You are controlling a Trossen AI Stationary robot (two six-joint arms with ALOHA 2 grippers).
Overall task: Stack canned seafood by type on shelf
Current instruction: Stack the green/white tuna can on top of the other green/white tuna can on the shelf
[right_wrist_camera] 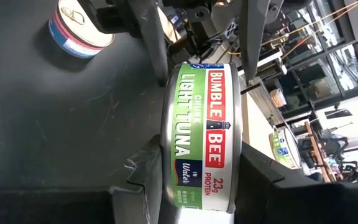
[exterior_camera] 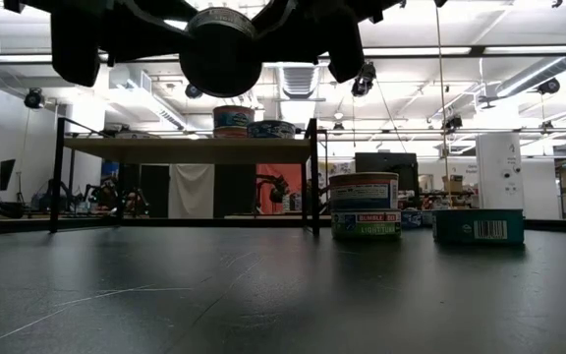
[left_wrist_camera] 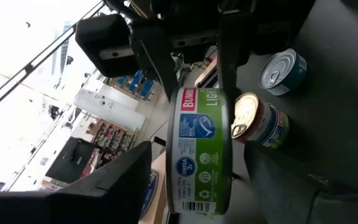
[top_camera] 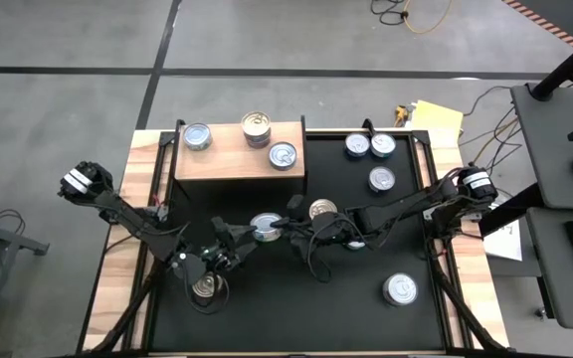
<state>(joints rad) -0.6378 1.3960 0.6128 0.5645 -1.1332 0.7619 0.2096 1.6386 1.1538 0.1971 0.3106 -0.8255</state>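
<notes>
Handover underway: the tuna can (top_camera: pixel 265 227) hangs above mid-table, clamped in the right end effector (right_wrist_camera: pixel 201 155), while the left end effector (left_wrist_camera: pixel 185 162) brackets it, partly open. You should let the left pads seat before the right lets go. Count four cans on the shelf (top_camera: pixel 237 159) and eight on the table (top_camera: pixel 366 298), two gold-topped (top_camera: pixel 322 209).

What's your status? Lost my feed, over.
Right gripper shut on tuna tin, lifted mid-table. Left gripper at same tin. Shelf holds four tins. Path to shelf open.
</notes>
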